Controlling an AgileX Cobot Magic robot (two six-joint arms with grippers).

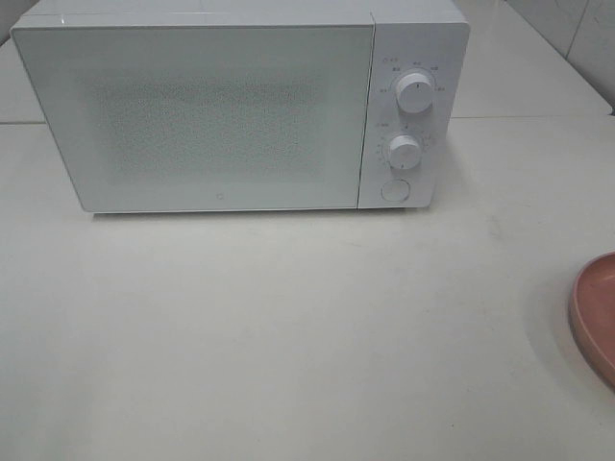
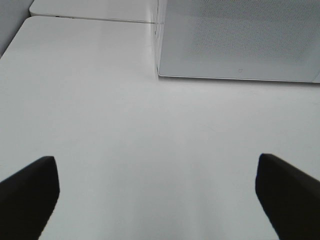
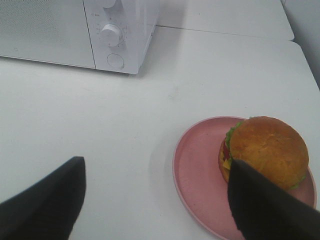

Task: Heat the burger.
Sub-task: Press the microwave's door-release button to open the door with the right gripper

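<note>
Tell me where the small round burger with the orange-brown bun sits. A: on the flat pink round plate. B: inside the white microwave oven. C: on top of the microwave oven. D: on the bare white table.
A: the right wrist view shows the burger resting on the pink plate.

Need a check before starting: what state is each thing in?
Microwave: door shut.
Plate: flat on the table.
Burger: on the plate, untouched.
Left gripper: open, empty.
Right gripper: open, empty.
</note>
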